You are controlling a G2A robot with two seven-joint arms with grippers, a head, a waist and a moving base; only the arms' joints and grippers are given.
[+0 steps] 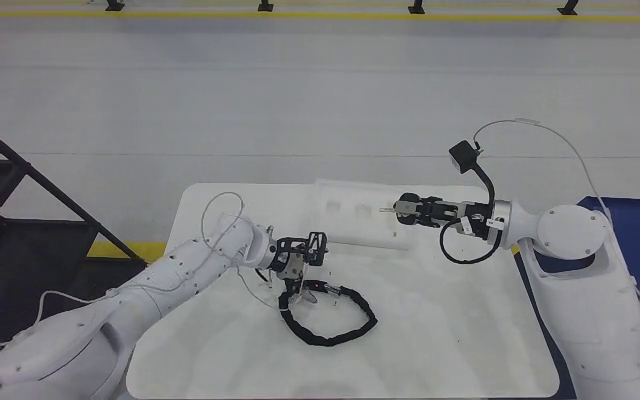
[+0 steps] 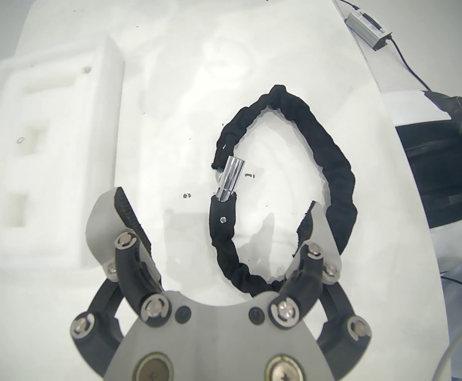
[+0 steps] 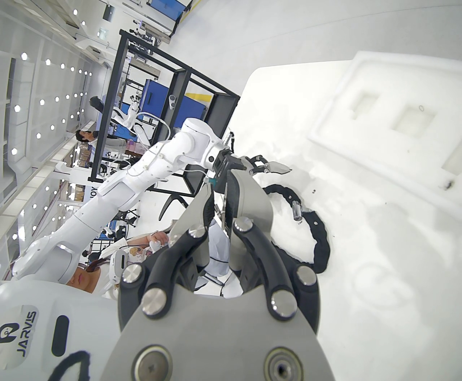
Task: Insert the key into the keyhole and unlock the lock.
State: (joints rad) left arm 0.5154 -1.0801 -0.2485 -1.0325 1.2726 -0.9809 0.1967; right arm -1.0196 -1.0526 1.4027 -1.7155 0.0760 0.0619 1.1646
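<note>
A chain lock [image 1: 335, 322] in a black fabric sleeve lies as a loop on the white table [image 1: 460, 340]. Its silver lock cylinder [image 2: 231, 176] joins the two ends of the loop [image 2: 325, 158]. My left gripper [image 2: 216, 202] hangs open just above the loop's cylinder side, one finger on each side of that strand; it also shows in the top view [image 1: 300, 262]. My right gripper [image 1: 398, 209] is held above the table's back right, its fingers [image 3: 231, 195] pressed close together. A thin metal key [image 1: 384, 210] sticks out of its tips toward the foam. The lock [image 3: 296, 213] lies well beyond it.
A white foam block [image 1: 350, 215] with rectangular recesses lies at the back of the table, next to the left gripper [image 3: 271, 166]. A small grey power adapter [image 2: 368, 26] with a cable lies off the table's edge. A black frame [image 1: 40, 190] stands left of the table.
</note>
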